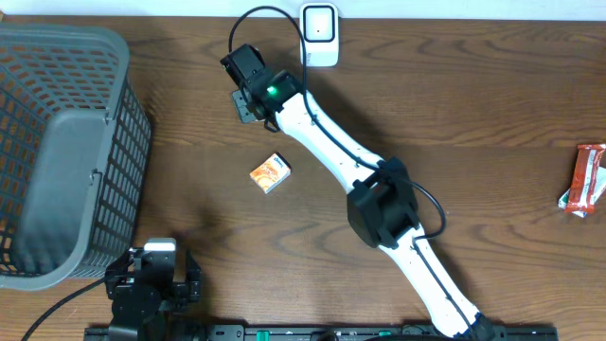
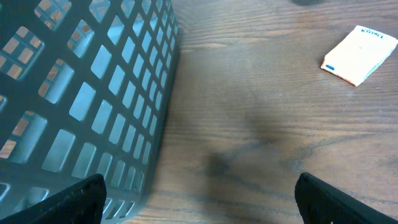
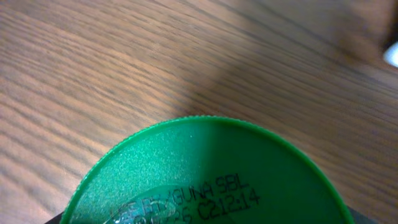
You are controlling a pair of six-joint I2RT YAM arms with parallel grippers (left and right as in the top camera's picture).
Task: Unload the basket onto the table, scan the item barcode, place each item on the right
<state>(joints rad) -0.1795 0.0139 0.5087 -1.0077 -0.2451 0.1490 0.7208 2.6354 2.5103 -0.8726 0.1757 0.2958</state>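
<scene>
Basket [image 1: 57,142], grey and latticed, was placed at the left edge of the table [image 1: 473,95]. Just below it, at the near edge, the left gripper [image 2: 199,202] was held high over the wood with its jaws spread wide and nothing between them; the basket wall was seen close on its left. The right arm was stretched diagonally to the far centre, where the right gripper [image 1: 244,76] was closed on the item [image 3: 205,174]. The item's green lid, printed with a dark code, filled the lower part of the right wrist view, clear of the wood. The fingers themselves were hidden there. A small orange-and-white box [image 1: 271,173] lay flat near the centre, apart from both grippers. The white scanner [image 1: 319,35] stood at the far edge, just right of the held item. A red packet [image 1: 587,180] lay at the right edge.
</scene>
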